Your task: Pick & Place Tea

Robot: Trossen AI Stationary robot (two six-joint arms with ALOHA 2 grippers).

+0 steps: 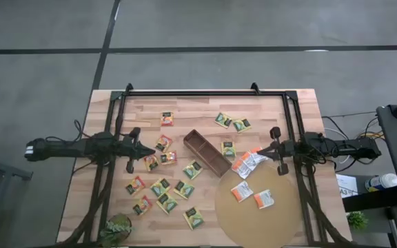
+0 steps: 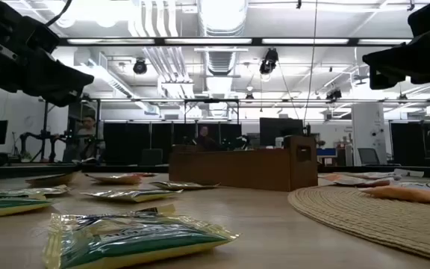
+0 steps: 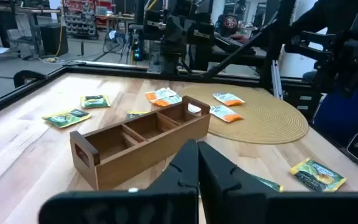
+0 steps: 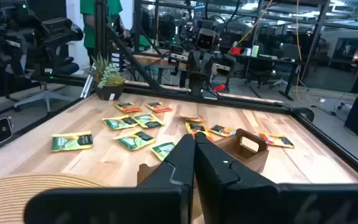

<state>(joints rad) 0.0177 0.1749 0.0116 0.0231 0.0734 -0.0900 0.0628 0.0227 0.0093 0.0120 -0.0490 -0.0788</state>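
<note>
Wooden table (image 1: 205, 110), light planks, black frame rails along the far edge and both sides. Round woven tan mat (image 1: 250, 217) at the near right, edge running off the table front. Left arm (image 1: 67, 147) comes in from the left edge, right arm (image 1: 336, 146) from the right, both hanging above the table and holding nothing. Left gripper (image 1: 148, 151) has its fingers pressed together, above the sachets left of the box. Right gripper (image 1: 276, 149) likewise pressed together, by the mat's far edge. Brown oblong wooden box (image 1: 207, 152) sits mid-table, diagonal, compartments look empty in the left wrist view. Small potted plant (image 1: 118, 228) at the near left corner. Tea sachets (image 1: 165, 187): most are scattered left of and in front of the box, 3 near the far rail, 2 on the mat (image 1: 252, 195), a few at the mat's far edge beside the box.
</note>
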